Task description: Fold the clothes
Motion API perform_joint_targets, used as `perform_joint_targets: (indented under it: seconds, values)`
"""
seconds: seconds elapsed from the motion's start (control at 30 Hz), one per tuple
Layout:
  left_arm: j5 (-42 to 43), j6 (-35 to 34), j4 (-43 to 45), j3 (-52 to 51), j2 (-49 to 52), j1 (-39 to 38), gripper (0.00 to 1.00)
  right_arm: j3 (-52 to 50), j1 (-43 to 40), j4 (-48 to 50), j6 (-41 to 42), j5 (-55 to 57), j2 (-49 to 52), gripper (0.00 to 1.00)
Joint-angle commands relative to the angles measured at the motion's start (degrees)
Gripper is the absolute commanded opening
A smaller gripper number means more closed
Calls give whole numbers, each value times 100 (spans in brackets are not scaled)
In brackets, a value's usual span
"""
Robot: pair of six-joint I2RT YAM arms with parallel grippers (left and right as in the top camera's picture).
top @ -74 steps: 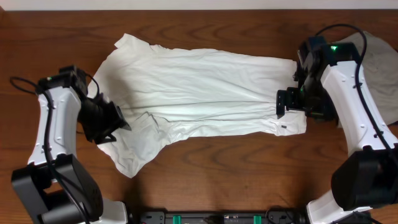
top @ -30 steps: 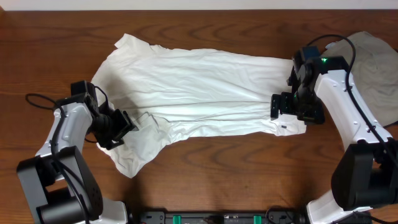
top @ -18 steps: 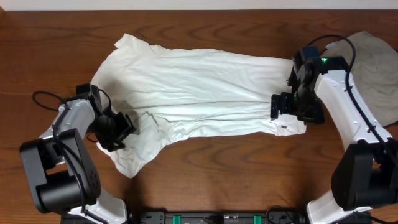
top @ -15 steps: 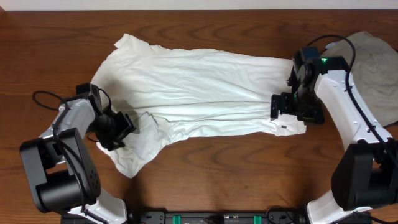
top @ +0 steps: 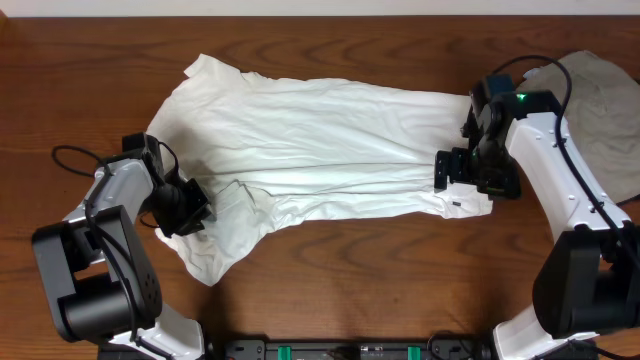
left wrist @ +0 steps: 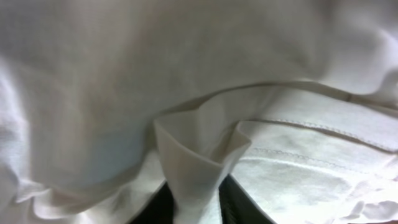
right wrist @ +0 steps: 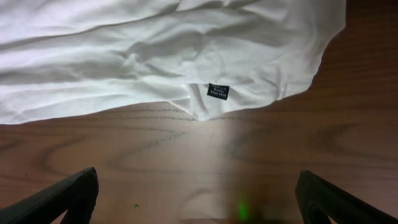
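A white T-shirt point(top: 320, 140) lies spread across the wooden table, collar end at the left, hem at the right. My left gripper point(top: 196, 207) sits at the shirt's lower left sleeve and is shut on a raised fold of white cloth point(left wrist: 196, 168), pinched between the black fingers point(left wrist: 194, 202). My right gripper point(top: 462, 185) hovers over the hem's lower right corner, open and empty, fingertips wide apart point(right wrist: 198, 199) above bare wood. The hem and its small dark label point(right wrist: 217, 91) lie just beyond the fingers.
A grey garment point(top: 605, 110) lies crumpled at the table's right edge, behind the right arm. Bare wooden table point(top: 380, 270) runs along the front. A black bar with green parts point(top: 350, 350) sits at the front edge.
The left gripper came down on the shirt's lower left sleeve and closed on a fold. The right arm lowered a little early on, then stayed still.
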Motion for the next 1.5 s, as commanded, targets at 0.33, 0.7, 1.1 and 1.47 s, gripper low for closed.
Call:
perform_joint_targets:
  seconds: [0.33, 0.7, 1.1, 1.47]
  values:
    - [-66, 0, 7, -44, 35, 0, 6, -70, 17, 22, 225, 111, -70, 99]
    - [-66, 7, 7, -44, 35, -2, 6, -852, -474, 656, 927, 271, -70, 99]
    - [-66, 155, 50, -44, 35, -2, 6, -1091, -1029, 1248, -9, -487, -70, 82]
    - [-68, 157, 116, -44, 35, 0, 6, -1091, -1034, 1458, 129, -293, -70, 90]
